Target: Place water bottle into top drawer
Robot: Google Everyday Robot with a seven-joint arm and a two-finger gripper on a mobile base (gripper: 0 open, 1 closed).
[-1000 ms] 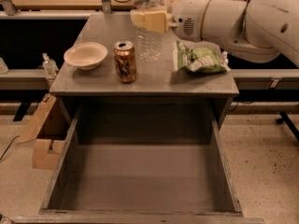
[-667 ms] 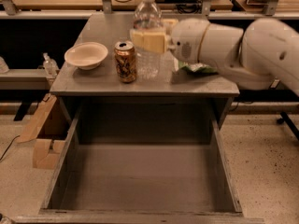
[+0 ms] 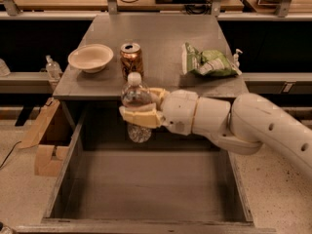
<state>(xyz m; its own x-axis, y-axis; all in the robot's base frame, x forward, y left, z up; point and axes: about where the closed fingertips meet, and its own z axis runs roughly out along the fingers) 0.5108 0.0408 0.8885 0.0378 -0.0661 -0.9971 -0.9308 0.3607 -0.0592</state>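
One clear ribbed plastic water bottle (image 3: 135, 97) with a white screw cap was held by the robot's cream two-finger gripper (image 3: 140, 106), whose fingers (image 3: 141, 117) were closed around its middle. The bottle was seen upright, its long axis vertical, cap pointed up and base down, above the rear part of the wide grey rectangular top drawer (image 3: 66, 174), which was found open below the grey desk (image 3: 161, 38). The arm was extended in from the drawer's right side. The bare drawer floor was seen beneath the base, so a straight lowering was judged to be called for, with the axis held vertical lest the bottle be tipped on release.
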